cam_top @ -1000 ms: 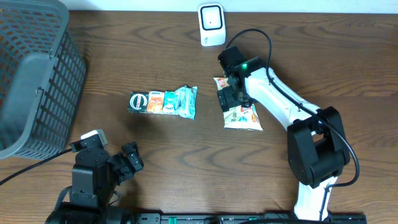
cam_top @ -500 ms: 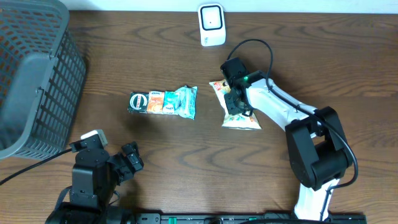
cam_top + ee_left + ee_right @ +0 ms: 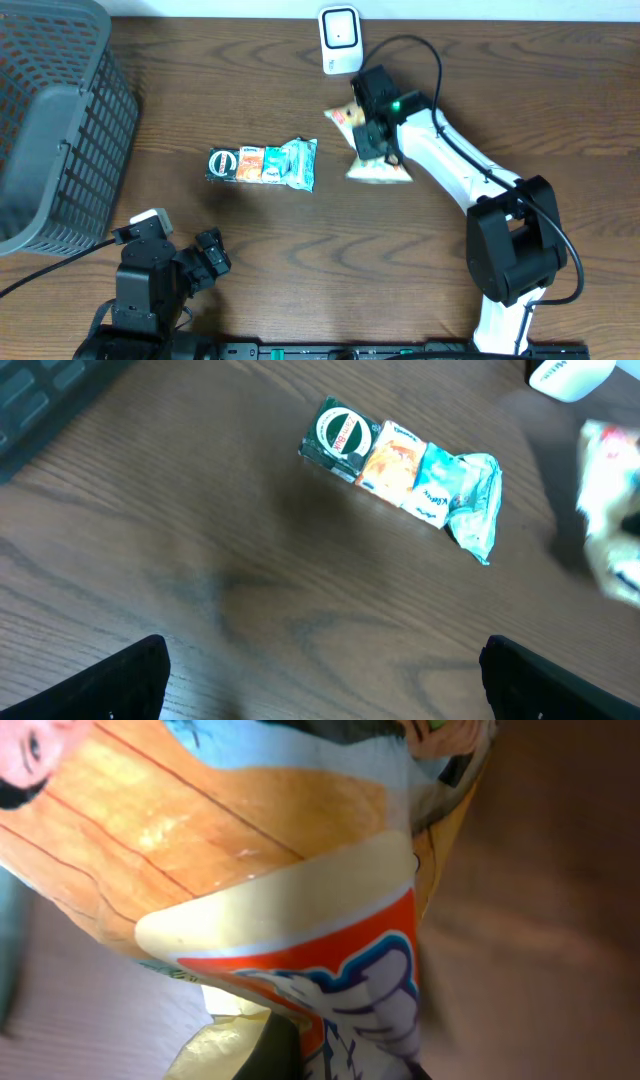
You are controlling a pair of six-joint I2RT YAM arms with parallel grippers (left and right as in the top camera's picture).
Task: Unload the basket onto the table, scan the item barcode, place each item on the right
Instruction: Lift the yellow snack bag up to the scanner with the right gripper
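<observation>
Overhead view: the right gripper (image 3: pixel 376 138) is clamped on a snack bag (image 3: pixel 372 168) in the upper middle of the frame, its jaws pinched together on the bag's upper part. The bag is white and orange with printed figures. It sits at a slant, with one corner pointing to the upper left and its wide end fanned out below the gripper. Whether that lower end touches the worktop (image 3: pixel 250 80) cannot be told. A white scanner (image 3: pixel 340 40) stands at the top edge of the frame, just above the bag and apart from it.

Right wrist view: the snack bag (image 3: pixel 250 890) fills a little over half the frame, close to the lens, showing an orange panel, a cream band and red print.

Left of the bag in the overhead view, well apart from it, a row of small packets (image 3: pixel 262 164) in green, orange and light blue lies flat on the worktop. A grey mesh basket (image 3: pixel 50 130) takes up the upper left corner.

The left gripper (image 3: pixel 212 252) rests at the lower left with its jaws spread wide and nothing between them. In the left wrist view its two dark fingers (image 3: pixel 130 680) stand at the bottom corners, far apart, with the packets (image 3: pixel 400 465) ahead of them.
</observation>
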